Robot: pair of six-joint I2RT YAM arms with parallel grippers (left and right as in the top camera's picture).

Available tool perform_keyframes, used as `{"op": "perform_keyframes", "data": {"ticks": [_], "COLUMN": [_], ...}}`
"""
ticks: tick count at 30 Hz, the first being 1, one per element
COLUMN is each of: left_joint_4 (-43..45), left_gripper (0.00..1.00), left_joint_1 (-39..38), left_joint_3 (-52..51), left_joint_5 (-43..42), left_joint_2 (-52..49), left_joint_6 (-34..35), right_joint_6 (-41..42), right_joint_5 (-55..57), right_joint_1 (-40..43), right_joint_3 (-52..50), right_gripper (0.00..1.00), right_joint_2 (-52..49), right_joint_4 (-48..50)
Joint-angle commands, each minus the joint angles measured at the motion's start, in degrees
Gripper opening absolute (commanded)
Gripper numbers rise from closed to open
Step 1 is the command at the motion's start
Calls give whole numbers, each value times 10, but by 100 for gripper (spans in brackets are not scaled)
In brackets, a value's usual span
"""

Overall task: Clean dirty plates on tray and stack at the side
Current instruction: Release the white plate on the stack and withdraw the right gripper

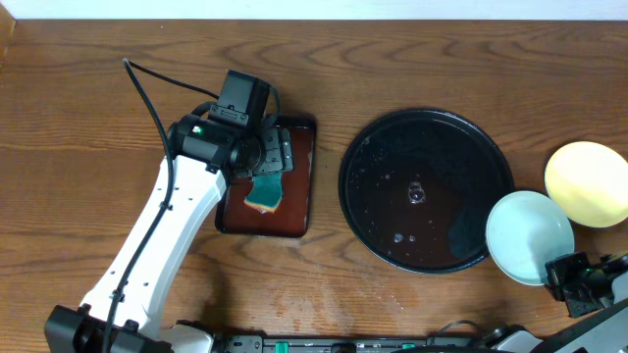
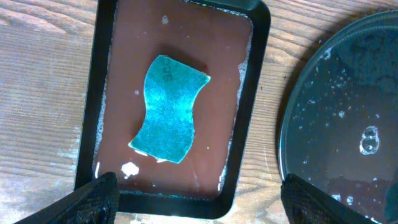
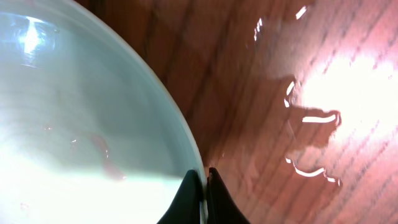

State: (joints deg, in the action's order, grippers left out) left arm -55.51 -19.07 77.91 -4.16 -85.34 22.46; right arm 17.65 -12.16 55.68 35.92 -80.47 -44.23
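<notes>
Two plates show: yellow plate on the counter, bluish-white plate overlapping the black tray. Right hand pinches its rim; left hand hangs open above the sponge. Stacking looks to be the step in hand — next, lift it level onto the yellow.
</notes>
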Motion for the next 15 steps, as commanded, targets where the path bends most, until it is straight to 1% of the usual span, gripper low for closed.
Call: {"op": "perform_keyframes", "data": {"ticks": [1,3,5,8,9,10,12,15], "left_joint_4": [-1,-1,-1,-1,-1,-1,-1,-1], "left_gripper": [84,84,84,84,84,84,84,84], "left_joint_1": [0,0,0,0,0,0,0,0], "left_joint_3": [14,14,14,14,14,14,14,14], "left_joint_5": [2,2,2,2,2,2,2,2], "left_joint_2": [1,1,1,1,1,1,1,1], "left_joint_6": [-3,-3,-3,-3,-3,-3,-3,-3], "right_joint_6": [-23,-42,-36,10,12,12,38,115], "right_joint_5": [-37,-108,-152,-153,-153,-144,-73,12], "right_joint_1": [1,1,1,1,0,-3,-13,-18], "right_joint_3": [23,30,34,34,34,34,34,34], "right_gripper": [1,1,1,1,1,1,1,1], "right_joint_2": [31,53,74,99,104,105,102,94], "right_joint_4": [-20,-12,3,47,68,91,135,170]}}
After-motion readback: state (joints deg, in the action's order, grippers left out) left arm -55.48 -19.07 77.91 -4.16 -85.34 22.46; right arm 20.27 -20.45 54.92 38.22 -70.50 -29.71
